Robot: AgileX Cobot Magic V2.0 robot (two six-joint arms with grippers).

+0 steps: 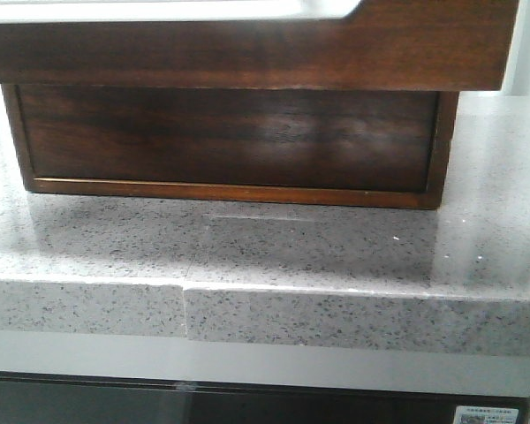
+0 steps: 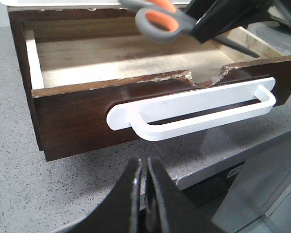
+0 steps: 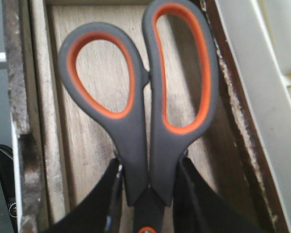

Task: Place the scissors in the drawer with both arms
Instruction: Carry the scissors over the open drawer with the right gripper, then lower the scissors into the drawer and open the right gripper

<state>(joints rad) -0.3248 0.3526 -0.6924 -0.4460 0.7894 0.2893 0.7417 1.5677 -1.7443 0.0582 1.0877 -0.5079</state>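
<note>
The right gripper [image 3: 148, 194] has its jaws clamped on the scissors [image 3: 140, 111] above the open drawer [image 2: 116, 53]; the left gripper [image 2: 143, 194] has its jaws pressed together, empty.

Grey scissors [image 3: 145, 121] (orange-lined loops) held above open wooden drawer [image 2: 87, 111].

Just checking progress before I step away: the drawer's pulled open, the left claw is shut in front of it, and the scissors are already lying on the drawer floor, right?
Not quite. The scissors aren't lying down; the right claw holds them above the open drawer, as the right wrist view shows. The left claw is shut in front.
</note>
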